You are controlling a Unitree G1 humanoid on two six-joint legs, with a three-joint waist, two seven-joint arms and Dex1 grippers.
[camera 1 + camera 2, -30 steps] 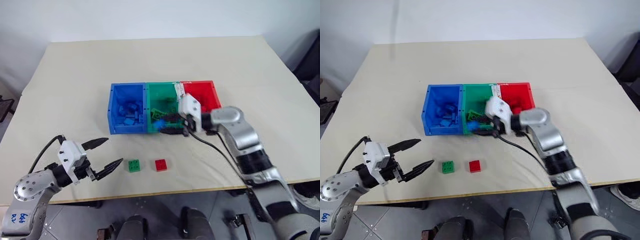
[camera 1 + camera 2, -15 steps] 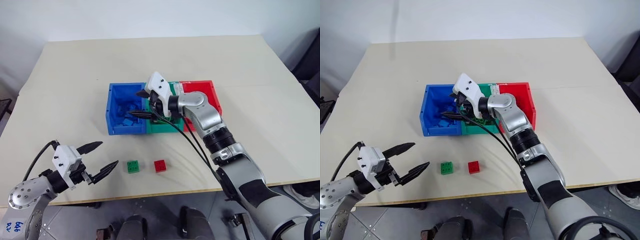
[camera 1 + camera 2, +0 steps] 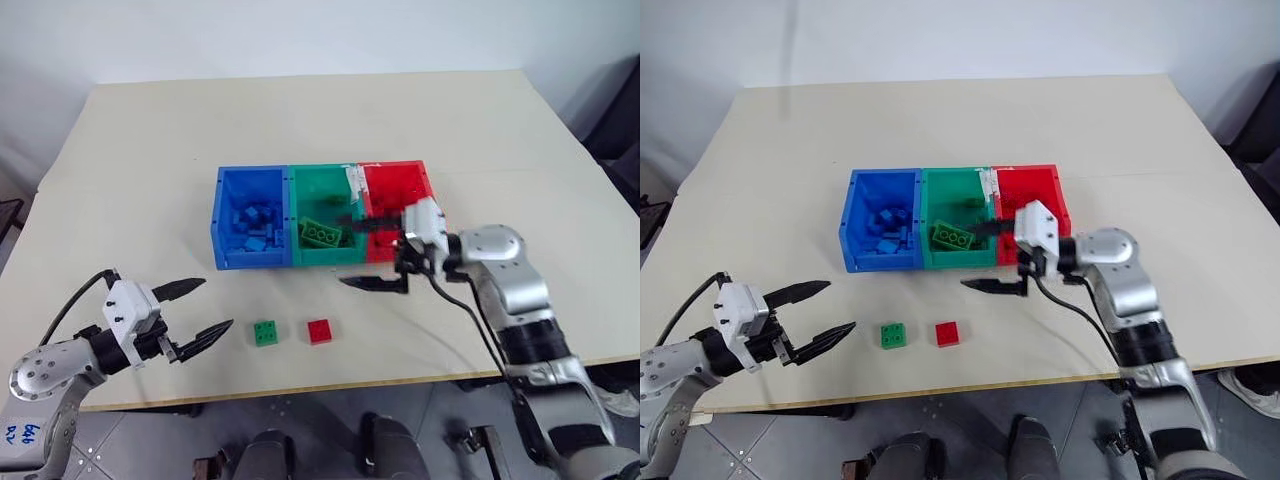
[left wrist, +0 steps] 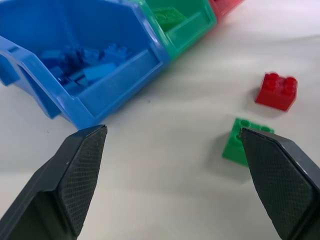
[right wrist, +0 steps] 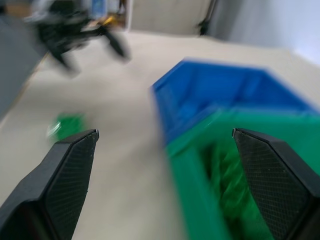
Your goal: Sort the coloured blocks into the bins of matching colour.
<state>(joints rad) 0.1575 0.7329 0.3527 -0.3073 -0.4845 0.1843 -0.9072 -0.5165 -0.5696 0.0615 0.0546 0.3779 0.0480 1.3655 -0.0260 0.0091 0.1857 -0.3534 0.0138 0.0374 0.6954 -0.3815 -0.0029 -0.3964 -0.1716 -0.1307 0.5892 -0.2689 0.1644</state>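
Note:
Three joined bins stand mid-table: blue bin (image 3: 222, 215), green bin (image 3: 325, 256), red bin (image 3: 395, 166). Several blue blocks (image 3: 255, 225) lie in the blue bin, and a green block (image 3: 320, 235) lies in the green one. A loose green block (image 3: 265, 332) and a loose red block (image 3: 320, 331) sit side by side on the table in front of the bins. My left gripper (image 3: 217, 303) is open and empty, just left of the loose green block (image 4: 245, 145). My right gripper (image 3: 345, 252) is open and empty, pointing left across the fronts of the red and green bins.
The cream table (image 3: 150, 150) has bare surface all around the bins. Its front edge runs just below the loose blocks. A dark chair (image 3: 620, 110) stands past the table's right side.
My right gripper carried a blue block over the blue bin, opened and let it go. It then swung back right and down to the front of the red bin. The left gripper stayed put.

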